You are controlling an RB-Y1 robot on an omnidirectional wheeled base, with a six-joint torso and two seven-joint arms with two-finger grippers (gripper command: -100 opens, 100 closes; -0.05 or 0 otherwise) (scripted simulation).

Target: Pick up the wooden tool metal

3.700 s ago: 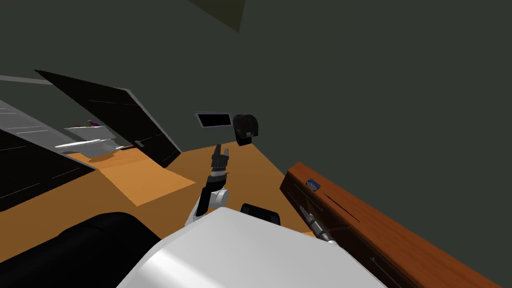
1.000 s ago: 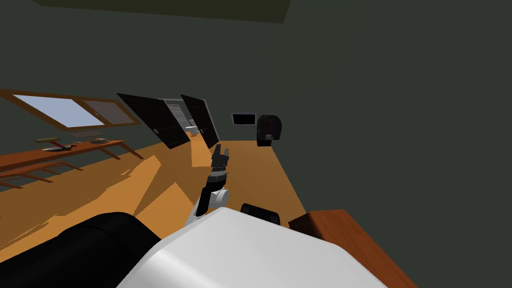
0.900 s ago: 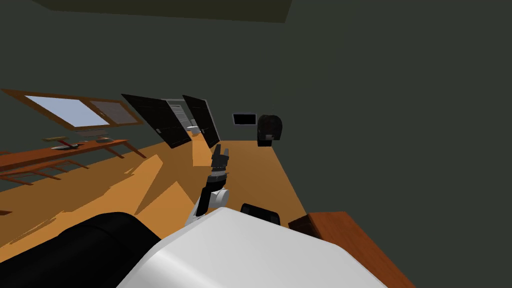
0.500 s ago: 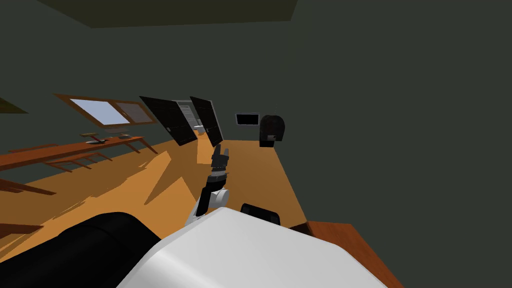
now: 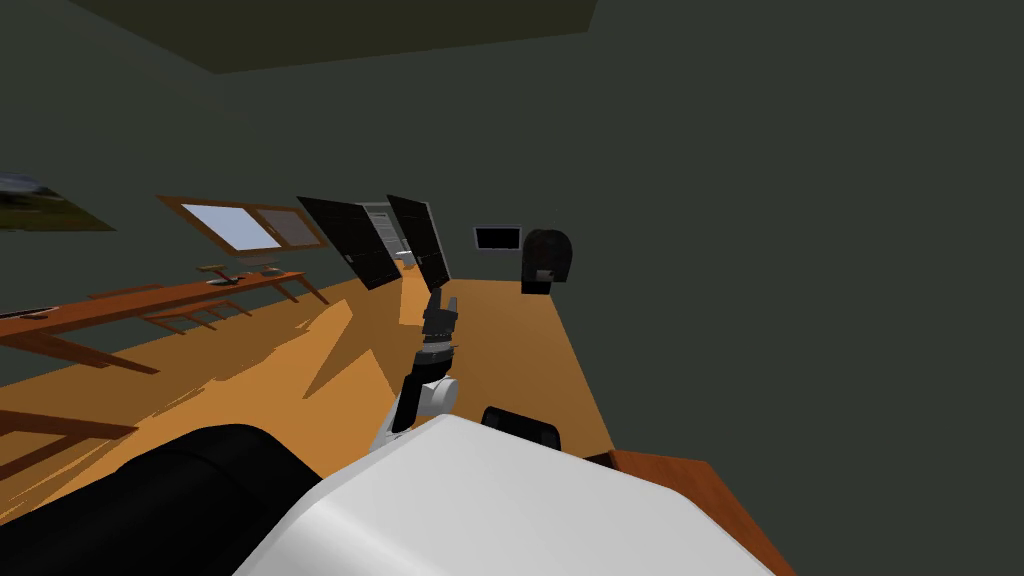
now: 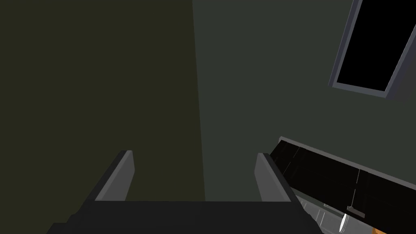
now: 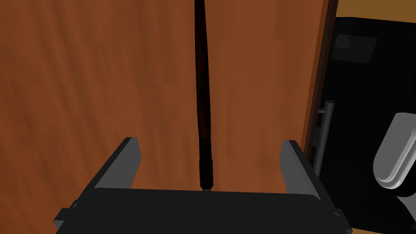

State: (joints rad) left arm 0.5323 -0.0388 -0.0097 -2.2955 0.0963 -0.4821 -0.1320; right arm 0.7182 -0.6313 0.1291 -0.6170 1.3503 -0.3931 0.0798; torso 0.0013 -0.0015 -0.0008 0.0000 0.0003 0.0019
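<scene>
Reddish-brown wooden surface (image 7: 81, 81) bears a long, slim, dark tool (image 7: 202, 81) lying between the parted fingers of the right gripper (image 7: 210, 141); left gripper (image 6: 194, 153) also spread.

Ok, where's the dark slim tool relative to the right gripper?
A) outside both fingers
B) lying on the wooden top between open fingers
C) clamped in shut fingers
B: the tool lies on the wooden top, centred between the right gripper's open fingers, touching neither.

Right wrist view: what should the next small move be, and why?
Probably shut the right pincer: the dark tool lies on the wooden top midway between its open fingers, running straight away from its body.
</scene>
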